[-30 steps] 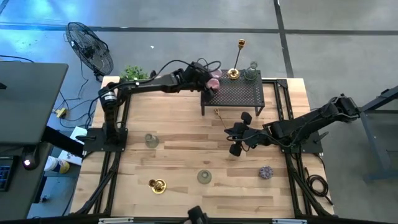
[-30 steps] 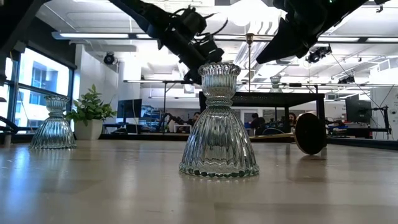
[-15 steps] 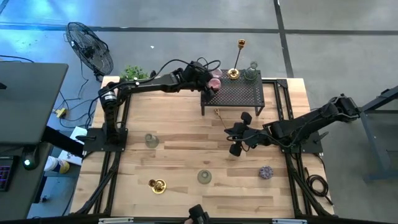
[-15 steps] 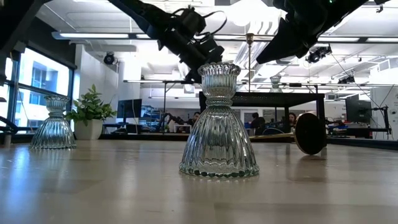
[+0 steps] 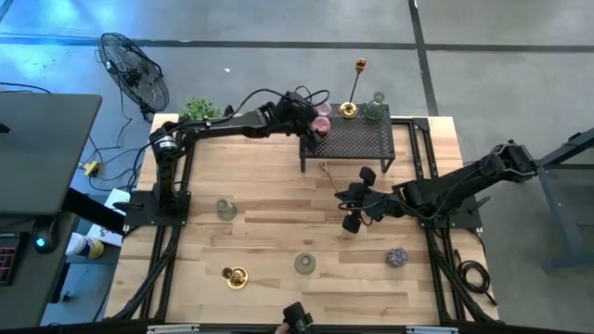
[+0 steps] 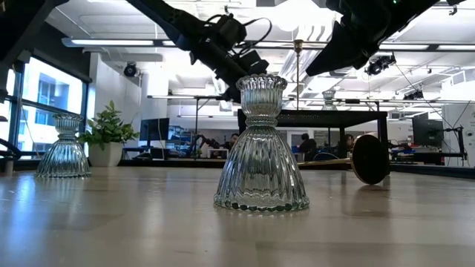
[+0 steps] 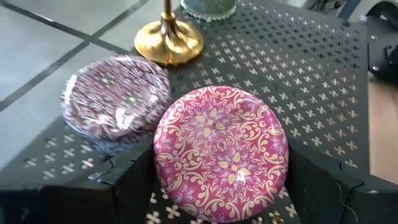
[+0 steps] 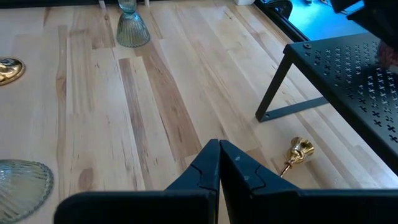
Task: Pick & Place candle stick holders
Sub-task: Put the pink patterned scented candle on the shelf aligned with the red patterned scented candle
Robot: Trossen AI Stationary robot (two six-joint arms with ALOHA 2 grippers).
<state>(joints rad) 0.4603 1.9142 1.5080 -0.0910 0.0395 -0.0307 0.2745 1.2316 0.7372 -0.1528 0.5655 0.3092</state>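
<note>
Rack (image 5: pixel 348 139) unchanged, left claw (image 5: pixel 314 128) barely shifted

Showing no readable text, label, brand, number or sign anywhere: not on table, rack, holders, arms, or in room behind.

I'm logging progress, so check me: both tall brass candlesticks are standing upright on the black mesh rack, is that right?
Not quite. Only one tall brass candlestick stands upright on the black mesh rack. The other brass candlestick lies on its side on the table beside the rack, as the right wrist and high views show.
</note>
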